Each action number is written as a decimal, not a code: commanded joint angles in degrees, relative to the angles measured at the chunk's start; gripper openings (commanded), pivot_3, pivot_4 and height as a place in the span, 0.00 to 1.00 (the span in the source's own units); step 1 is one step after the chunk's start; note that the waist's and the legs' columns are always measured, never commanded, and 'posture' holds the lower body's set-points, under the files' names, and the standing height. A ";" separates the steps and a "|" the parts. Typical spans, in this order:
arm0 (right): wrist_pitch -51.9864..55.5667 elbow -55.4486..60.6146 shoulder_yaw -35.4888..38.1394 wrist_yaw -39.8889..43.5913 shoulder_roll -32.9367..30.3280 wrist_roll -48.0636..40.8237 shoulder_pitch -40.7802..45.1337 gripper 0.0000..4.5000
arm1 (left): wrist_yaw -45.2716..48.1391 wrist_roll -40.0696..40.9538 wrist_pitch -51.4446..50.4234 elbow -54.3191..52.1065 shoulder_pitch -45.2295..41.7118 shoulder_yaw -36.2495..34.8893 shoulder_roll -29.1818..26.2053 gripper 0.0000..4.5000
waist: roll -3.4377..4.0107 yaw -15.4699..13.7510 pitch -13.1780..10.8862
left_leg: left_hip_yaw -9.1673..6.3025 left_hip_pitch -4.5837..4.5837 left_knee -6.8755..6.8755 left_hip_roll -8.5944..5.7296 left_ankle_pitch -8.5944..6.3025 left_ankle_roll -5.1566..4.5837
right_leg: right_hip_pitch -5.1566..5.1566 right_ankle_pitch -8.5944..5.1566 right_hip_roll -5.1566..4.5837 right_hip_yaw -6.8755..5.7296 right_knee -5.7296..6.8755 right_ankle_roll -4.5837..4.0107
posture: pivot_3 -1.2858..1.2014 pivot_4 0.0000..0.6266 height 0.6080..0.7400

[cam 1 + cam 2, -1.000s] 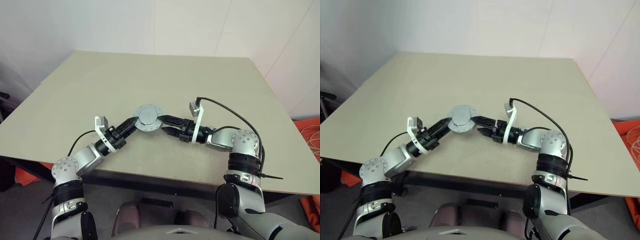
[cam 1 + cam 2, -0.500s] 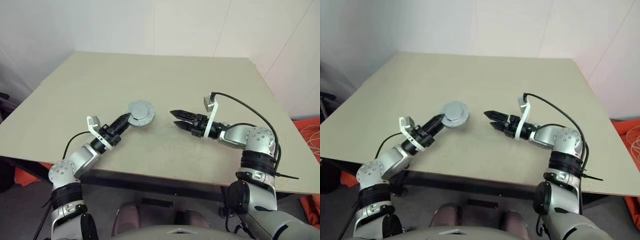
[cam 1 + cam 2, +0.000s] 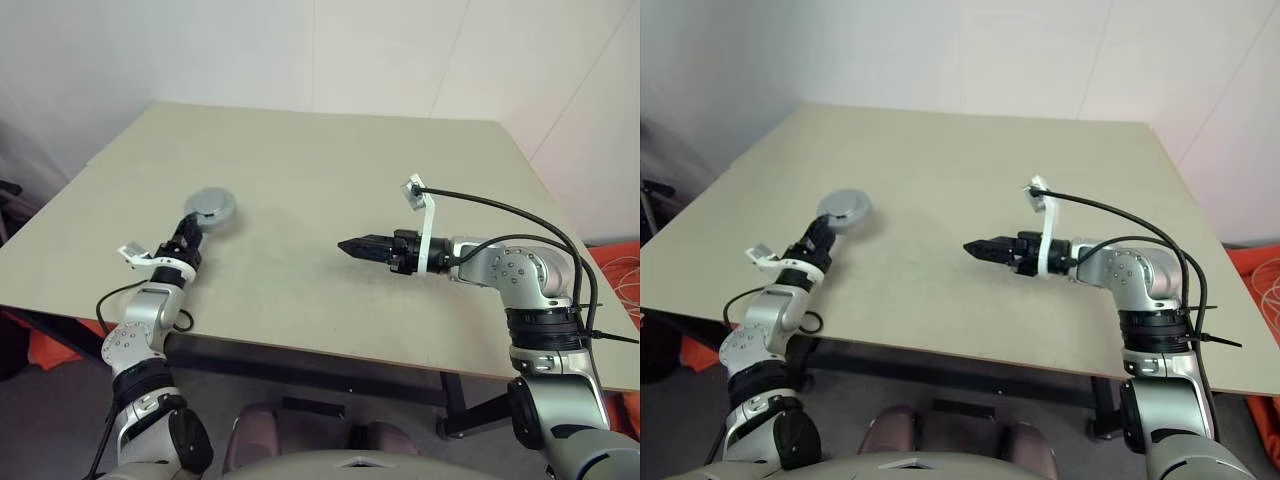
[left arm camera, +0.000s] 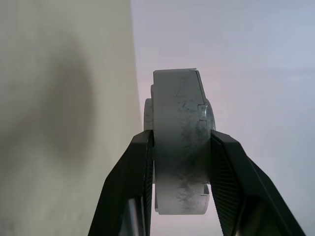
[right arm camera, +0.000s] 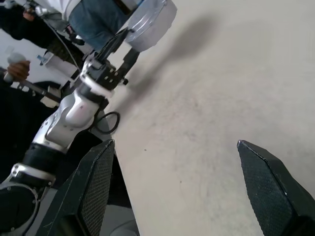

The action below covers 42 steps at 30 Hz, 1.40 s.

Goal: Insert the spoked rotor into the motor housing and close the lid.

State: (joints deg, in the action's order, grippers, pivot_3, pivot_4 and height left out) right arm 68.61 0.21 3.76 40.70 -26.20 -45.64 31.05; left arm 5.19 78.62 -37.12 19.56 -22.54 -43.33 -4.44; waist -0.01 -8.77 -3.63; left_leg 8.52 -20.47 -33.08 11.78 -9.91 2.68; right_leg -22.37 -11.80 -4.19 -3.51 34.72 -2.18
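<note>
Two grippers work above the desk [image 3: 330, 170]. Near its left edge, the left gripper [image 3: 196, 228] has its fingers [image 4: 140, 177] clamped on the closed motor housing [image 3: 211, 207], held clear of the surface. Toward the front right, the right gripper [image 3: 352, 246] hangs spread wide and empty.
</note>
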 commanded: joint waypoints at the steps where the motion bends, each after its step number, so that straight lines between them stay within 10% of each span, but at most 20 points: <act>1: -2.52 2.51 -0.26 1.67 -0.76 0.39 -0.03 1.00 | -1.87 1.17 4.51 0.48 -4.04 -1.57 0.10 0.27 | -0.07 0.00 0.01 | 0.00 0.00 -0.02 -0.01 0.00 0.00 | 0.02 0.01 -0.01 0.00 0.00 0.01 | 0.52 0.00 1.00; 25: -28.73 6.40 -12.44 11.32 -5.72 18.67 -6.91 1.00 | -22.22 -5.31 17.55 -2.11 -7.69 -1.07 4.77 0.27 | -0.24 0.12 0.01 | -0.05 -0.06 -0.20 0.00 -0.13 -0.21 | 0.06 0.04 -0.02 -0.05 0.01 0.06 | 0.52 0.00 1.00; 30: -29.11 6.84 -12.20 12.16 -6.04 19.46 -7.34 1.00 | -31.84 -7.37 18.13 -8.02 -6.70 0.84 7.35 0.71 | -0.25 0.14 0.01 | -0.05 -0.05 -0.24 0.01 -0.14 -0.23 | 0.08 0.04 -0.01 -0.06 0.02 0.06 | 0.52 0.00 1.00; 42: -31.25 5.61 -11.78 13.56 -6.83 21.09 -7.63 1.00 | -44.54 -15.64 4.49 -31.77 6.35 18.79 6.89 0.71 | -0.32 0.40 0.05 | -0.02 -0.06 -0.31 0.01 -0.18 -0.30 | 0.22 0.02 -0.02 -0.07 0.01 0.10 | 0.52 0.00 1.00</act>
State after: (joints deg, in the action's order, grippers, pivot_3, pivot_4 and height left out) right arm 39.36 4.68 -9.12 53.76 -33.07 -24.51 23.19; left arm -42.15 64.11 -27.65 -8.17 -16.06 -29.35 4.57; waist -0.33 -8.37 -3.58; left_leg 8.49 -20.50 -33.41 11.79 -10.08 2.40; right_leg -22.20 -11.79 -4.21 -3.60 34.74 -2.08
